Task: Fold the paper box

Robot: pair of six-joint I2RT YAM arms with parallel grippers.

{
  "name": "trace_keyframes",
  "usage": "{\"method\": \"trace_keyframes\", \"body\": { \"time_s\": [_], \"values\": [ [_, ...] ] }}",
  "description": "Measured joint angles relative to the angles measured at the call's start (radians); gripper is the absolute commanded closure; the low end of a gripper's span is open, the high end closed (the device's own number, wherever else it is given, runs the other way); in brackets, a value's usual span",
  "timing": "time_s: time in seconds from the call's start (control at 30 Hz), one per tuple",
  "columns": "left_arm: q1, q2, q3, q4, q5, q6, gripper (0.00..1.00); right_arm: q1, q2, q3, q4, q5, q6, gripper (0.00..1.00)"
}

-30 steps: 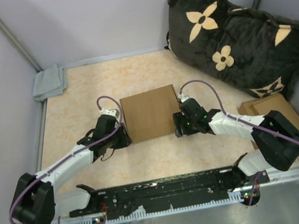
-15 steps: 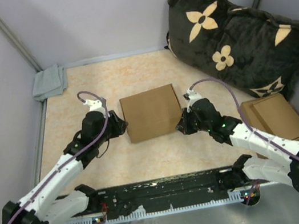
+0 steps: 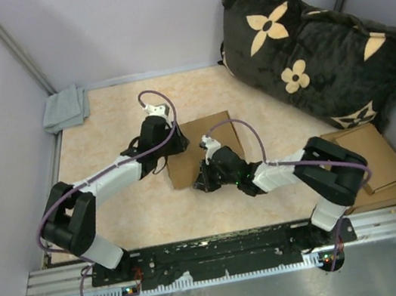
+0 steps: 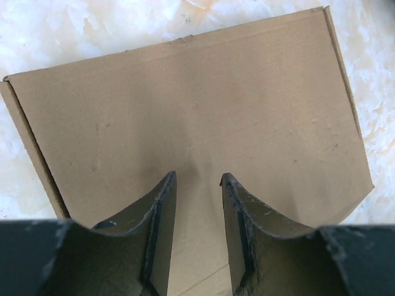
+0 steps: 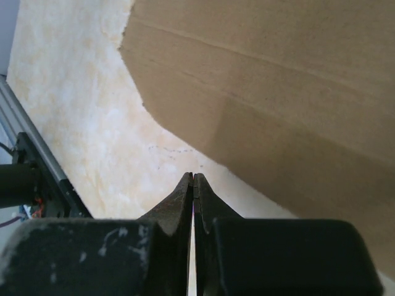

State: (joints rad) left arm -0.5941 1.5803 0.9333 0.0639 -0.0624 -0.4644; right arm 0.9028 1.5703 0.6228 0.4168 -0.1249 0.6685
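Observation:
The paper box (image 3: pixel 193 129) lies closed and flat on the table, a plain brown cardboard rectangle that fills the left wrist view (image 4: pixel 185 105). My left gripper (image 3: pixel 181 145) hangs over the box's left part. It is open (image 4: pixel 196 180), and only the lid shows between its fingers. My right gripper (image 3: pixel 201 183) sits low at the box's near edge, its jaws shut with nothing in them. In the right wrist view the tips (image 5: pixel 193 177) point at bare table just short of the box's angled side (image 5: pixel 278 80).
A pile of flat cardboard sheets (image 3: pixel 368 156) lies at the right edge. A black cushion with tan flowers (image 3: pixel 319 50) leans in the far right corner. A grey cloth (image 3: pixel 66 108) lies at the far left. The metal base rail (image 3: pixel 223 247) runs along the near edge.
Both arms swung in from the box's sides. The left gripper moved over the lid. The right gripper shut and moved left along the box's near edge.

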Motion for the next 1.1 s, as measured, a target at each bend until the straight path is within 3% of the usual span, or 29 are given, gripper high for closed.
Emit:
{"method": "trace_keyframes", "body": {
  "time_s": [0.2,0.5,0.77,0.97,1.1],
  "values": [
    [0.000,0.025,0.002,-0.003,0.014,0.018,0.59,0.030,0.171,0.001,0.187,0.035,0.016,1.00],
    [0.001,0.080,0.001,0.060,0.070,0.018,0.69,0.058,0.260,0.011,0.356,0.219,0.006,1.00],
    [0.001,0.089,-0.045,0.148,0.108,0.018,0.71,0.068,0.399,0.028,0.601,0.341,0.005,1.00],
    [-0.003,0.064,-0.057,0.135,0.112,0.017,0.65,0.069,0.373,-0.017,0.646,0.328,0.005,1.00],
    [-0.016,0.018,-0.057,0.049,0.111,0.016,0.57,0.063,0.174,-0.135,0.586,0.285,-0.008,1.00]
  ]
}}
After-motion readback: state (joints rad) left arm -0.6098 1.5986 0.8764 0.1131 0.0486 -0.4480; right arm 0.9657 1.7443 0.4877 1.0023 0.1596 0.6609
